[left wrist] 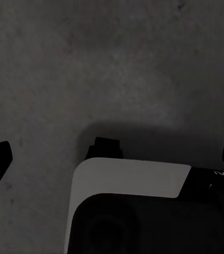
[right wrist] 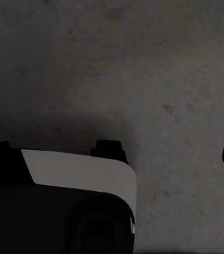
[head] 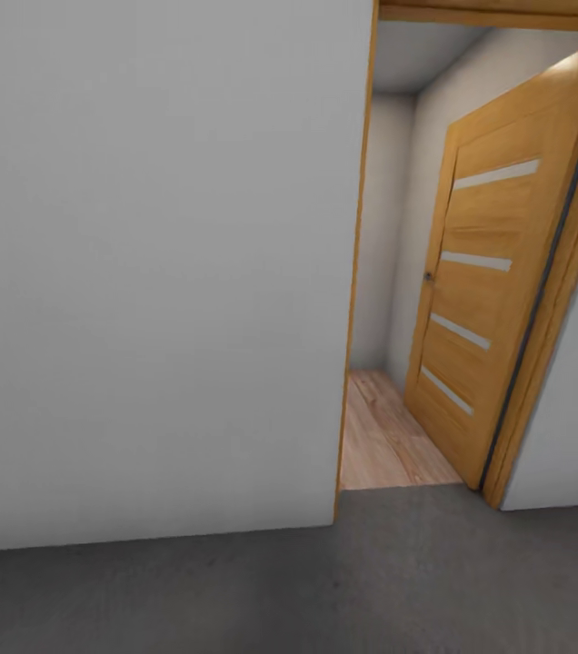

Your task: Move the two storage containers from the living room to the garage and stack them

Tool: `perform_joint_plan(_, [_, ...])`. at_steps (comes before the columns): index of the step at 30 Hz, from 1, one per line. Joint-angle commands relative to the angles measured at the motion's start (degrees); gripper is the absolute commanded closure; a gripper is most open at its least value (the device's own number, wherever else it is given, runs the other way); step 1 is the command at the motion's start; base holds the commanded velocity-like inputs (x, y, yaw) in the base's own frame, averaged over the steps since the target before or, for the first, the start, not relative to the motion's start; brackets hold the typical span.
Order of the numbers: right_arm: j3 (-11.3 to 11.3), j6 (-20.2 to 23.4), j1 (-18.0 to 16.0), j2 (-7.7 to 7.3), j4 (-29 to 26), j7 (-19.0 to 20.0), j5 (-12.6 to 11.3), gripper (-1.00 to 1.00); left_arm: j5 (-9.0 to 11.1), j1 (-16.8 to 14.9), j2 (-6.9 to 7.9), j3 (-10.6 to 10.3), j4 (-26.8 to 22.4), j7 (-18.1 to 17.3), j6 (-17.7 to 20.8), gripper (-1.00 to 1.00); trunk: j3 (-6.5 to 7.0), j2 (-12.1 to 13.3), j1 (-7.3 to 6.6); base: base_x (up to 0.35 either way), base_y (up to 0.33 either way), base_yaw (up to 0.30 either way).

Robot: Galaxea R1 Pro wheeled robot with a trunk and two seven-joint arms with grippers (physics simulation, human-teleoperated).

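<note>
Plain pale grey wall [head: 153, 272]: broad flat panel, fills the left and centre of the head view, ends at a wood-trimmed doorway edge.

Dark grey speckled concrete floor [head: 325, 590]: near strip under the wall; also beneath both wrist cameras [left wrist: 117, 69] [right wrist: 143, 69], shadowed.

Honey-coloured wooden door with four pale horizontal glass slits [head: 498, 272]: right of the opening, swung open into the far room; top corner cut off by the frame.

Light wood plank flooring [head: 384, 436]: narrow wedge past the threshold, mostly hidden by wall and door.

White-and-black robot body part [left wrist: 128, 211]: near, cut off, identity unclear.

Left gripper [left wrist: 112, 153]: dark fingertips at opposite picture edges, spread apart, holding nothing.

Right gripper [right wrist: 112, 153]: fingertips visible at opposite picture edges, spread apart.
</note>
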Motion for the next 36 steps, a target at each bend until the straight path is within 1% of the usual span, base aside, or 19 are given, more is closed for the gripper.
perform_joint_plan(1, [0.5,-0.3,-0.1,0.07,0.2,-0.1,-0.5,-1.0,0.5,0.0,0.0,-0.4,0.0,0.1,0.0,-1.0,-0.04,0.0,0.0,0.0,0.0,-0.284])
perform_joint_plan(36, [0.5,-0.3,-0.1,0.09,0.2,-0.1,-0.5,-1.0,0.7,0.0,0.07,-0.4,0.0,0.1,-0.1,-1.0,0.93,0.0,0.0,0.0,0.0,-0.284])
